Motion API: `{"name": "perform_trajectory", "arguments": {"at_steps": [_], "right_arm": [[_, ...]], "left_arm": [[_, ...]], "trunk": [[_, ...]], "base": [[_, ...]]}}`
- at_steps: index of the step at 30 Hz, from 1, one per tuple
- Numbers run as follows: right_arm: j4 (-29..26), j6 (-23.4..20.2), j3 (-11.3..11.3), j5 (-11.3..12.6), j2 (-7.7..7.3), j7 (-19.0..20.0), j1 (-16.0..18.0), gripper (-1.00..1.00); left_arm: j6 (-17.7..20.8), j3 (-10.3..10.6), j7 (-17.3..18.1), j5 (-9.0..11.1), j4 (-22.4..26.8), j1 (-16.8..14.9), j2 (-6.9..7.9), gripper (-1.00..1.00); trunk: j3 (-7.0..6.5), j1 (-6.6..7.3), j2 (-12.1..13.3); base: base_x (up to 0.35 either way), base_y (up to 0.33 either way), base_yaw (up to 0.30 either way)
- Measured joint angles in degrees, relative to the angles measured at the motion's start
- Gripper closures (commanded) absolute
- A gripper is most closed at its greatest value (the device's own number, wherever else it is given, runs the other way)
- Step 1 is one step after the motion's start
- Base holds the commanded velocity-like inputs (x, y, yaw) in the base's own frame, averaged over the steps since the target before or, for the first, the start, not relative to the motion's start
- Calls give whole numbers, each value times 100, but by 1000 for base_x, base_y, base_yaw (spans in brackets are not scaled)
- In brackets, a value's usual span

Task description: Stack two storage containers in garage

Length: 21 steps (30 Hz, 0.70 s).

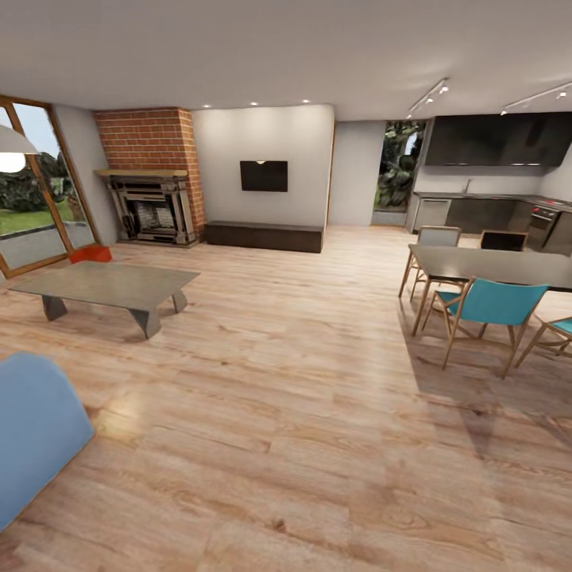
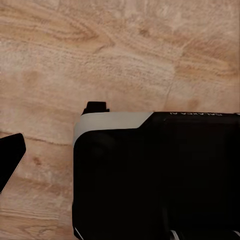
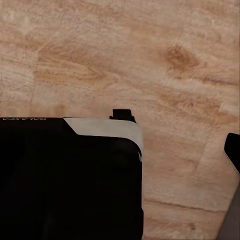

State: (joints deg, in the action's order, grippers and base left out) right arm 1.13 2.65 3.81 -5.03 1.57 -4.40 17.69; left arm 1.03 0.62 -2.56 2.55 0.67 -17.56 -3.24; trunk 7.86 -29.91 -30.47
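1. The living room has a wood plank floor [image 1: 302, 397], brick fireplace [image 1: 151, 179] and wall TV [image 1: 264, 175].
2. A grey coffee table [image 1: 107, 284] stands far left, near the glass doors [image 1: 32, 191].
3. An orange-red container [image 1: 90, 254] shows behind the table; its long axis cannot be told.
4. Both wrist views show the robot's dark base [image 2: 155, 175] over planks; I cannot tell either gripper's opening, nor how the container lies relative to them.

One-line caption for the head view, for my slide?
Living room: an orange-red storage container sits behind the coffee table, near the brick fireplace.
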Motion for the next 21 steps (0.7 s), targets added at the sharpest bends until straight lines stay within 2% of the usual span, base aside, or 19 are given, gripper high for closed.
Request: {"name": "perform_trajectory", "arguments": {"at_steps": [21], "right_arm": [[0,0,0,0,0,-1,0,-100]], "left_arm": [[0,0,0,0,0,1,0,-100]], "trunk": [[0,0,0]], "base": [[337,0,0]]}}
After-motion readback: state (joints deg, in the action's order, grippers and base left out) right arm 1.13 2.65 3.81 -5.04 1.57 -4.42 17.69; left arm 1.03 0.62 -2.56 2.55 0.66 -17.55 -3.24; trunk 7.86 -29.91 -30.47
